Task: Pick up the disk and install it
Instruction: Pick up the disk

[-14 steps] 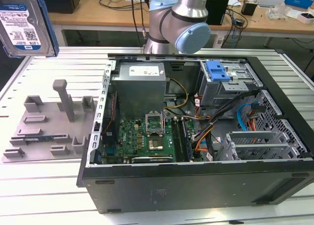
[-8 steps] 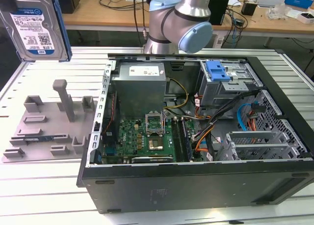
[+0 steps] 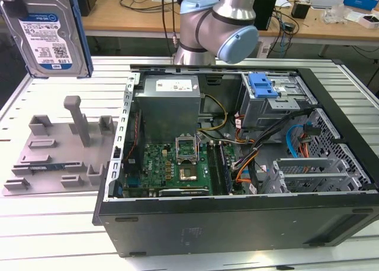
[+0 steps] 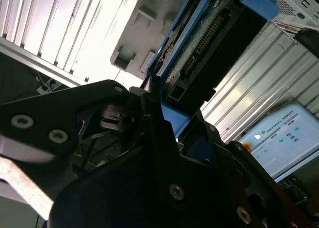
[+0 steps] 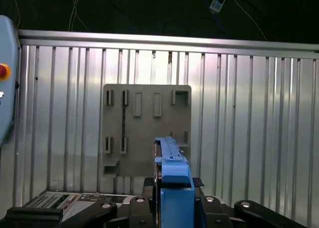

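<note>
Held flat rectangular silver hard-drive disk point(image 3: 50, 37), white-and-blue label, bright blue plastic bracket, high at the exterior view's left, above grey moulded plastic fixture plate point(image 3: 59, 147) and well apart from open black steel computer case point(image 3: 237, 229).

Saw black angular gripper point(image 5: 174, 184) pinched narrow on the disk's blue bracket edge in the first wrist view, disk edge-on between the fingers. Judged hold thin: smooth, slick plastic rail, dense metal body carried by one edge, so could twist or slip and drop onto ribbed aluminium table point(image 3: 59, 235). Judged tilt risky too: could jam at metal drive cage with blue latch point(image 3: 262, 84), snag loose blue and orange cables point(image 3: 291, 142), or hit green circuit board point(image 3: 172, 164). Noted bare connector row point(image 4: 202, 41) on disk's end, easily bent.
</note>
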Available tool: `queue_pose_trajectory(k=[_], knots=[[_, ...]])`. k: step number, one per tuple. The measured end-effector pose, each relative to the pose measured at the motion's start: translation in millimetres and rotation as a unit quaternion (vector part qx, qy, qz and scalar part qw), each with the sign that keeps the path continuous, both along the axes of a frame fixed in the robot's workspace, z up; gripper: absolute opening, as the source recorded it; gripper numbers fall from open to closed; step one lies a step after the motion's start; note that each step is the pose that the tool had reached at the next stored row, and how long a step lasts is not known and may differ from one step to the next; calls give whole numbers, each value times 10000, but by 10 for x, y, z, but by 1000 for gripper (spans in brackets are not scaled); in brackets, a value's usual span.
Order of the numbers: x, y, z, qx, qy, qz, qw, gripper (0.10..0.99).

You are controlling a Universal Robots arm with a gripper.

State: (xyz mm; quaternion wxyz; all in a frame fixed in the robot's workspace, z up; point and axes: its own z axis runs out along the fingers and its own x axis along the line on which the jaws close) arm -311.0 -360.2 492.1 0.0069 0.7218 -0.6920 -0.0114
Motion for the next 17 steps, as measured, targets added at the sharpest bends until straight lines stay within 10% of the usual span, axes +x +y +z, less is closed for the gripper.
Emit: queue_pose_trajectory(k=[17], knots=[[656, -298, -1, 0, 0, 0, 10000, 369]])
